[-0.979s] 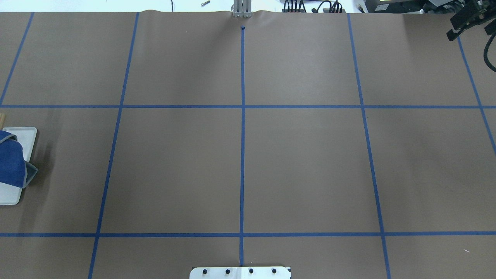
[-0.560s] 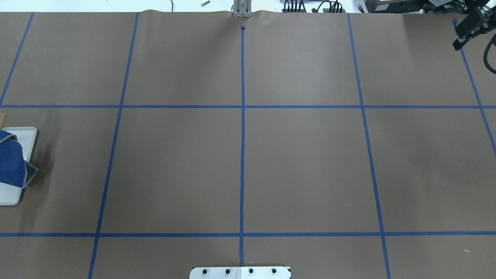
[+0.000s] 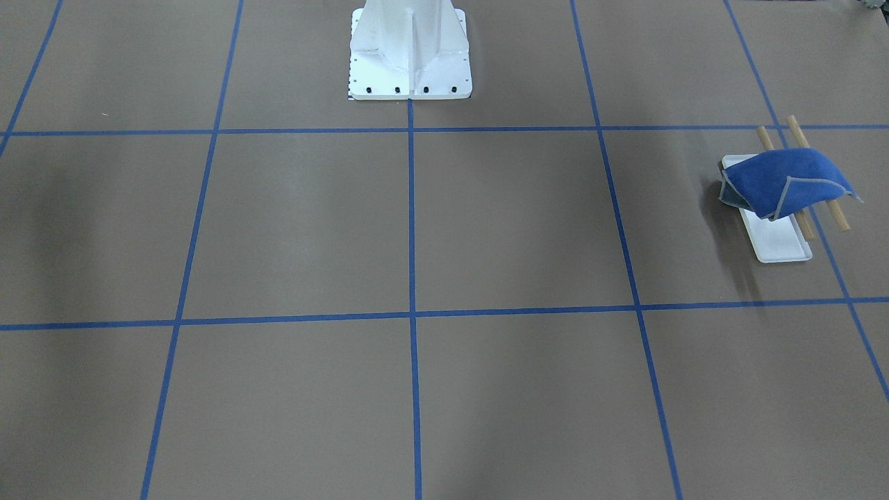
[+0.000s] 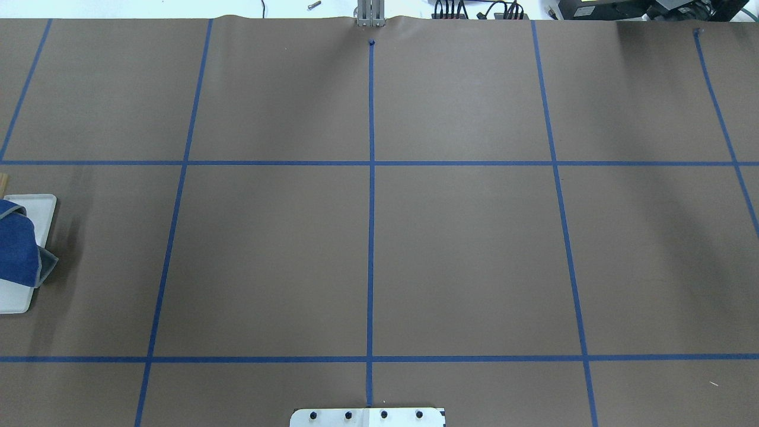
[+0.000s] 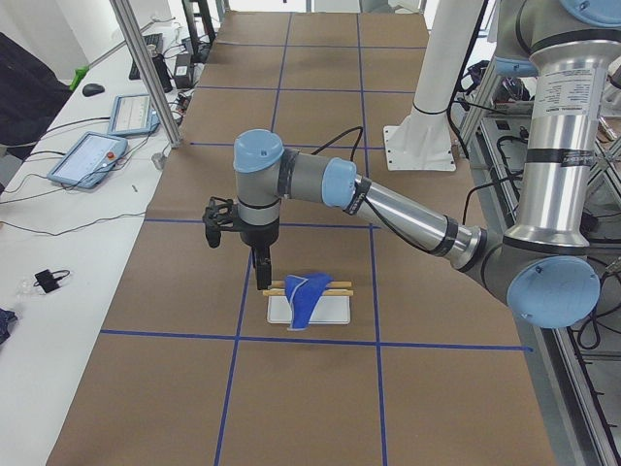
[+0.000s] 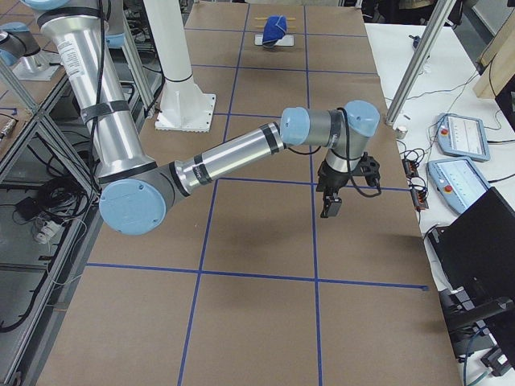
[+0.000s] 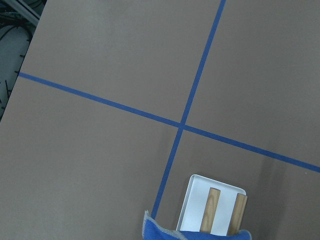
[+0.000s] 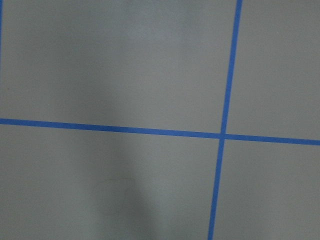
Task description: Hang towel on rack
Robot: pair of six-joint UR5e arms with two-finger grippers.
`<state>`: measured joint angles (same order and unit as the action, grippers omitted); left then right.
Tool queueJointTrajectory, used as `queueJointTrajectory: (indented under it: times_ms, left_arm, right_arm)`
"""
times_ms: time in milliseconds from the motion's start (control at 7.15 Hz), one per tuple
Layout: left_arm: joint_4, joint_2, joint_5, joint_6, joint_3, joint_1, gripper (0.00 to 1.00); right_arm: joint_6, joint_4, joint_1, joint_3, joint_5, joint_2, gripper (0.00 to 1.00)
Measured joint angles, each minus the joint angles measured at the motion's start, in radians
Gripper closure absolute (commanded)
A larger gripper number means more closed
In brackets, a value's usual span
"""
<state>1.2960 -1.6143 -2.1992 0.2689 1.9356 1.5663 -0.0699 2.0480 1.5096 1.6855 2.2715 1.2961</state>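
The royal-blue towel (image 3: 785, 182) hangs crumpled over the rack's two wooden rods (image 3: 796, 130), above its white base (image 3: 781, 244). One corner droops toward the base. The towel also shows at the left edge of the overhead view (image 4: 15, 243), in the exterior left view (image 5: 306, 296) and at the bottom of the left wrist view (image 7: 192, 234). My left gripper (image 5: 260, 283) hangs apart from the towel, just beyond the rack's far end. My right gripper (image 6: 331, 211) hangs over bare table, far from the rack. I cannot tell whether either gripper is open or shut.
Brown paper with a blue tape grid (image 4: 371, 163) covers the table. The white robot pedestal (image 3: 410, 48) stands at the robot's side. Tablets and cables (image 5: 92, 155) lie on the white bench past the far table edge.
My right gripper, seen at the top right corner of the overhead view, has moved right and out of that view. The towel and rack have not moved.
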Motion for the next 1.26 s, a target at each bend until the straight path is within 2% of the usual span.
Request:
queueJointTrajectory:
  times_ms: [280,560,839,1259]
  left_arm:
    - [0.057,0.008,-0.008,-0.120,-0.057,0.005,0.01]
    - [0.178,0.053,-0.009,-0.140,-0.136,0.006,0.01]
    - [0.272,0.109,-0.010,-0.140,-0.191,0.006,0.01]
    - [0.319,0.152,-0.050,-0.136,-0.199,0.006,0.01]
  right_arm:
    - [-0.063,-0.087,0.065,-0.030,0.004,0.124,0.00]
    - [-0.063,-0.159,0.094,-0.045,0.030,0.203,0.00]
    - [-0.044,-0.171,0.104,-0.049,0.059,0.230,0.00]
    - [-0.031,-0.202,0.106,-0.064,0.070,0.246,0.00]
